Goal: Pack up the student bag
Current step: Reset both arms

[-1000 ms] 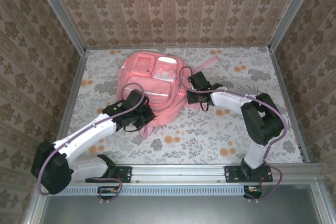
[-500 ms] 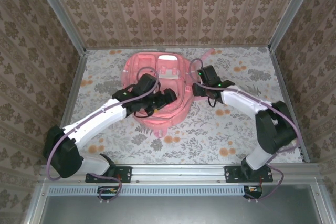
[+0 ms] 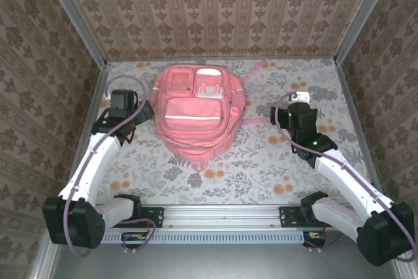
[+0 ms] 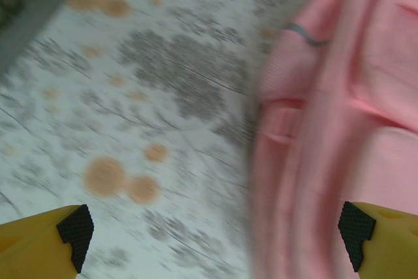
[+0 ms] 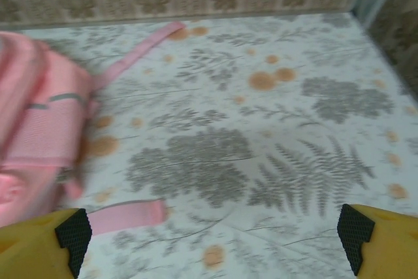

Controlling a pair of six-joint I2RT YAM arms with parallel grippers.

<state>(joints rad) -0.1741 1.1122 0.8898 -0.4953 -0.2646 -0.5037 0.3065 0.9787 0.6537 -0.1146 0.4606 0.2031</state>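
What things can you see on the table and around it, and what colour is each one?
student bag: one, pink with white trim stripes, lying flat in the far middle of the table.
loose straps: two, pink, trailing on the table to the right of the bag.
table: one, pale cloth with grey leaves and orange flowers, under everything.
walls: three, beige-brown patterned wallpaper, around the far and side edges.
rail: one, silver metal, along the near edge.
arms: two, white and black, one on each side of the bag.
left hand: one, yellow fingers with black pads, open and empty, by the bag's left side.
right hand: one, same colours, open and empty, over the table to the right of the bag.
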